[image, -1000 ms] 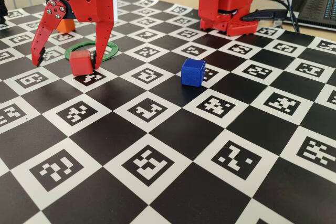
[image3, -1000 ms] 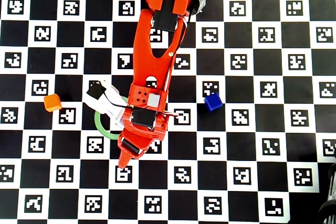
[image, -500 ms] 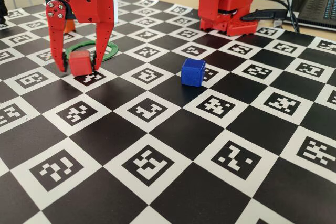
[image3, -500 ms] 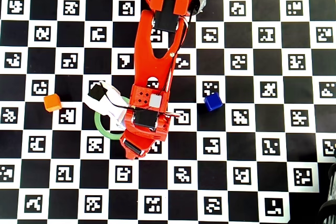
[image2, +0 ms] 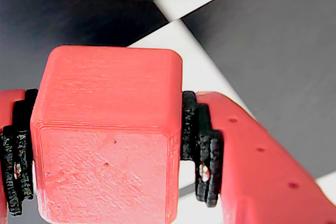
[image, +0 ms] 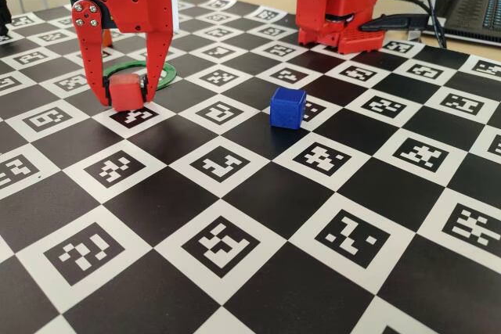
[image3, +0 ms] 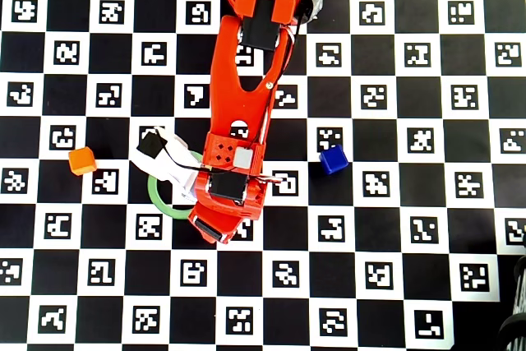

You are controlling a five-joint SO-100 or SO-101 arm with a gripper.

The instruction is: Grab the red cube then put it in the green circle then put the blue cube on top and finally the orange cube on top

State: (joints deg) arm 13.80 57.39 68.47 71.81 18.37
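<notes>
A: Gripper [image: 125,102] status?

B: Clamped on the red cube [image: 126,91]. Wrist view confirms it: black ridged pads [image2: 199,145] pressed against both side faces of the cube [image2: 107,135], which fills the gap.

A: Is the cube off the board?

B: Cannot tell. In the fixed view its base sits at or just above a white marker square of the checkerboard [image: 258,217].

A: Green circle [image: 167,76]?

B: Directly behind the gripper, at about 12 o'clock from the cube, mostly hidden by the fingers. Overhead, only its arc [image3: 164,207] shows beside the arm [image3: 242,113].

A: The others?

B: Overhead: blue cube [image3: 332,159] at 3 o'clock from the gripper, well apart; orange cube [image3: 81,160] at 9 o'clock, beyond the ring. Both resting on the board.
</notes>
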